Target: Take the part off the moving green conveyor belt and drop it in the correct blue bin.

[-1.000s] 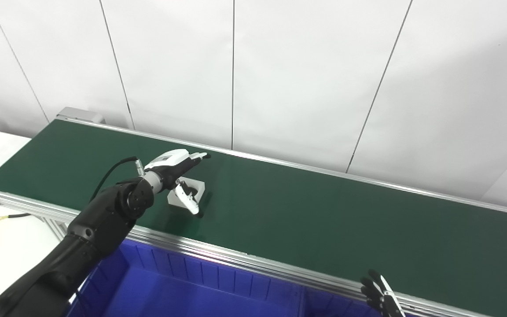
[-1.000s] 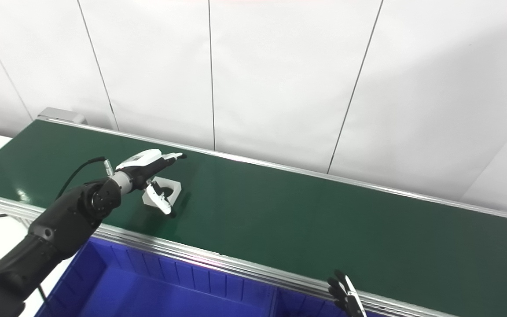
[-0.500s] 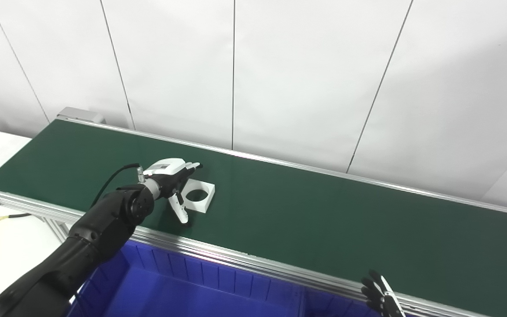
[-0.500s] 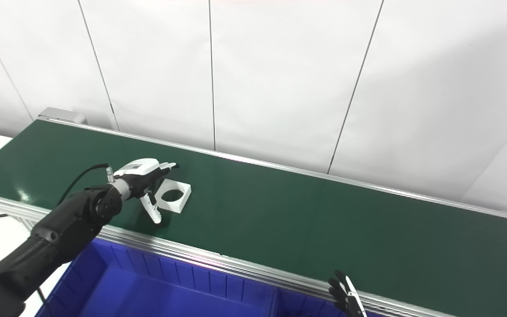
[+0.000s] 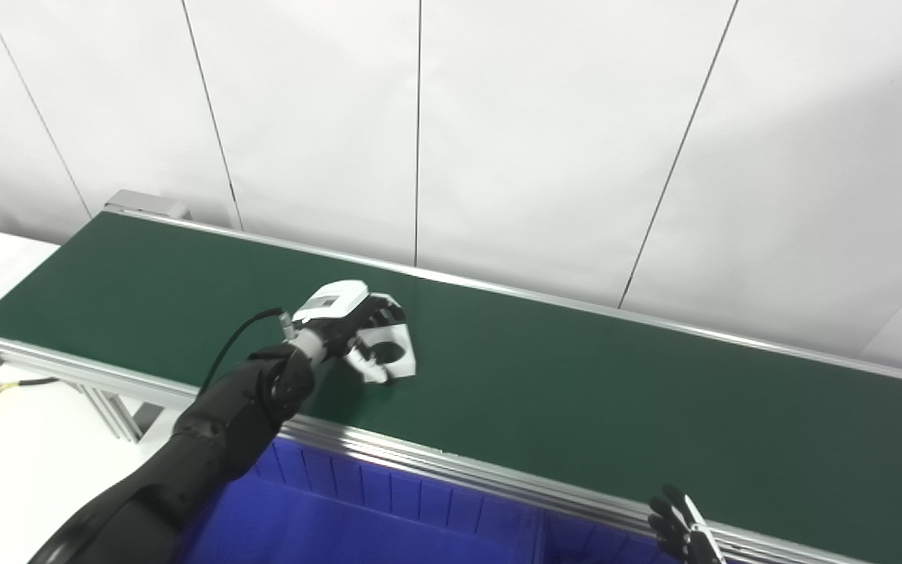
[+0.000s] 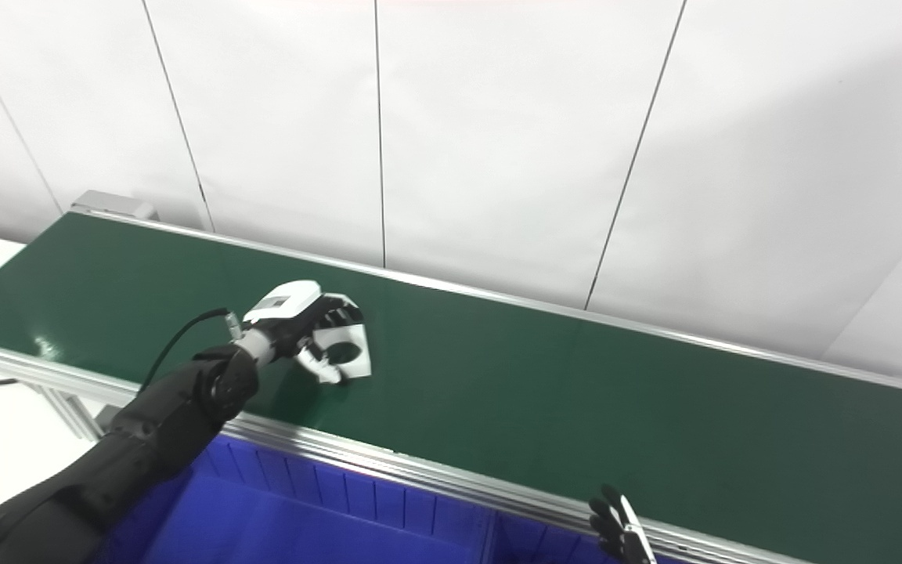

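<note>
My left hand (image 5: 345,329) is out over the green conveyor belt (image 5: 576,392), and its fingers (image 5: 377,317) are curled round the white part (image 5: 391,352), a flat square block with a round hole through it. The thumb presses on the near-left edge of the block, while the dark fingertips hook over its far edge. The part is tilted, with its right side tipped down toward the belt; whether that low corner touches the green surface I cannot tell.

To the right of the fingers the belt runs on bare and wide all the way to the picture's edge. Beyond the fingers there is a band of green, then the far silver rail and the white panelled wall (image 5: 545,141). On the near side of the fingers a short strip of belt ends at the aluminium rail (image 5: 420,458), and below that rail lies the open blue bin (image 6: 318,525), its ribbed inner wall showing (a divider wall stands further right).

My right hand (image 6: 619,533) sits low at the bottom edge, just beside the near rail, well apart from the part. Its dark fingers point upward and are a little spread, closed on nothing.

The left eye view shows the belt's left end, with a frame leg below it and a cable (image 5: 5,386) on the white table; the right eye view cuts that corner shorter but shows the hole in the part more squarely.
</note>
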You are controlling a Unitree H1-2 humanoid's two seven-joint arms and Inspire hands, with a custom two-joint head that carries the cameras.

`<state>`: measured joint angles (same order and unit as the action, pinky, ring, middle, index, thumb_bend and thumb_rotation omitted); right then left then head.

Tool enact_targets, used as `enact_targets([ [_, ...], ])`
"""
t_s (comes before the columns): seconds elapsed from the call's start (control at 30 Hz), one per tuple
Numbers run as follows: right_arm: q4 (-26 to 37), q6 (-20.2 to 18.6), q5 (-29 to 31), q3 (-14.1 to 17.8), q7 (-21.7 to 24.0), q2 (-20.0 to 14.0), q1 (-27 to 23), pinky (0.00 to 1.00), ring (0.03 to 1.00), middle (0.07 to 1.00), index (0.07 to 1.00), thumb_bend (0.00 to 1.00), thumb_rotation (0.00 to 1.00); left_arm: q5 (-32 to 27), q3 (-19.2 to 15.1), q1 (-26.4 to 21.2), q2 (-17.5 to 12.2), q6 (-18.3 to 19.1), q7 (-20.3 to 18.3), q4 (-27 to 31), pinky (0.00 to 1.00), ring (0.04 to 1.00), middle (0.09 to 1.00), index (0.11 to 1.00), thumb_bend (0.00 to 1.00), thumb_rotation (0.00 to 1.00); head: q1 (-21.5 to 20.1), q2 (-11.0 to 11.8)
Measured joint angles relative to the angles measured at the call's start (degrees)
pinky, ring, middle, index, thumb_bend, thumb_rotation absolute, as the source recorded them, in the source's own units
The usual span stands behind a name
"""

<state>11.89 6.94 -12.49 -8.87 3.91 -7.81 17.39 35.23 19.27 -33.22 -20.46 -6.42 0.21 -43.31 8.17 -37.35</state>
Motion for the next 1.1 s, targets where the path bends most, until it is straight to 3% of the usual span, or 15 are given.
enact_targets([
  [0.03, 0.07, 0.00, 0.05, 0.01, -0.01, 0.01, 0.08, 0.85, 0.885, 0.903, 0.962, 0.87, 0.28, -0.11, 0.18, -0.16, 0.48, -0.44, 0.00, -0.23, 0.49, 0.575, 0.498, 0.641, 0.52, 0.00, -0.09, -0.26],
  [0.07, 0.12, 0.01, 0.16, 0.03, -0.04, 0.02, 0.19, 0.85, 0.888, 0.905, 0.963, 0.87, 0.28, -0.10, 0.49, -0.53, 0.99, -0.88, 0.02, -0.74, 0.49, 0.495, 0.512, 0.621, 0.50, 0.00, -0.09, -0.35],
  [0.13, 0.17, 0.04, 0.32, 0.03, -0.04, 0.04, 0.33, 0.84, 0.888, 0.908, 0.965, 0.86, 0.29, 0.25, 1.63, -1.43, 1.40, -2.18, -0.14, -1.74, 0.52, 0.456, 0.514, 0.589, 0.50, 0.00, -0.09, -0.36],
  [0.23, 0.18, 0.15, 0.32, 0.09, -0.26, 0.08, 0.38, 0.84, 0.885, 0.904, 0.962, 0.87, 0.29, 0.55, 3.23, -2.57, 1.62, -2.10, -1.44, -1.71, 0.48, 0.449, 0.538, 0.486, 0.49, 0.00, -0.09, -0.53],
  [0.4, 0.18, 0.28, 0.35, 0.23, -0.51, 0.45, 0.32, 0.84, 0.881, 0.899, 0.959, 0.88, 0.30, 1.78, 5.51, -4.05, 1.63, -0.56, -4.06, -0.89, 0.47, 0.451, 0.535, 0.471, 0.50, 0.00, -0.17, -0.53],
  [0.53, 0.17, 0.33, 0.33, 0.24, -0.57, 0.77, 0.21, 0.84, 0.880, 0.900, 0.958, 0.88, 0.30, 2.70, 5.87, -4.00, 1.46, -1.00, -3.21, -0.45, 0.47, 0.452, 0.533, 0.466, 0.50, 0.00, -1.14, -0.71],
  [0.73, 0.11, 0.36, 0.31, 0.35, -0.94, 1.17, -0.12, 0.83, 0.873, 0.891, 0.949, 0.89, 0.30, -1.10, -1.93, -0.17, 1.04, -3.95, 2.58, 6.59, 0.37, 0.402, 0.496, 0.505, 0.50, 0.00, -3.77, -0.88],
  [0.8, 0.10, 0.36, 0.16, 0.30, -0.95, 1.28, -0.48, 0.83, 0.874, 0.889, 0.949, 0.89, 0.30, -2.86, -4.72, 1.20, 1.14, -4.77, 4.06, 10.90, 0.26, 0.362, 0.454, 0.515, 0.49, 0.00, -4.39, -0.88],
  [0.9, 0.01, 0.36, -0.18, 0.22, -0.99, 1.48, -0.86, 0.84, 0.873, 0.890, 0.949, 0.90, 0.30, -6.05, -8.35, 2.42, 1.92, -5.25, 5.69, 16.97, 0.20, 0.392, 0.486, 0.491, 0.50, 0.00, -5.62, -0.97],
  [1.03, -0.45, 0.36, -0.86, 0.17, -1.17, 1.94, -0.96, 0.84, 0.869, 0.889, 0.947, 0.90, 0.31, -7.83, -10.40, 3.98, 3.89, -4.66, 5.85, 24.68, 0.19, 0.343, 0.444, 0.516, 0.49, 0.00, -8.34, -1.32],
  [1.1, -0.55, 0.36, -1.21, 0.12, -1.49, 2.31, -1.07, 0.84, 0.871, 0.888, 0.946, 0.91, 0.31, -8.97, -10.80, 5.36, 4.92, -4.77, 5.80, 27.20, 0.15, 0.408, 0.441, 0.496, 0.49, 0.00, -9.14, -1.58],
])
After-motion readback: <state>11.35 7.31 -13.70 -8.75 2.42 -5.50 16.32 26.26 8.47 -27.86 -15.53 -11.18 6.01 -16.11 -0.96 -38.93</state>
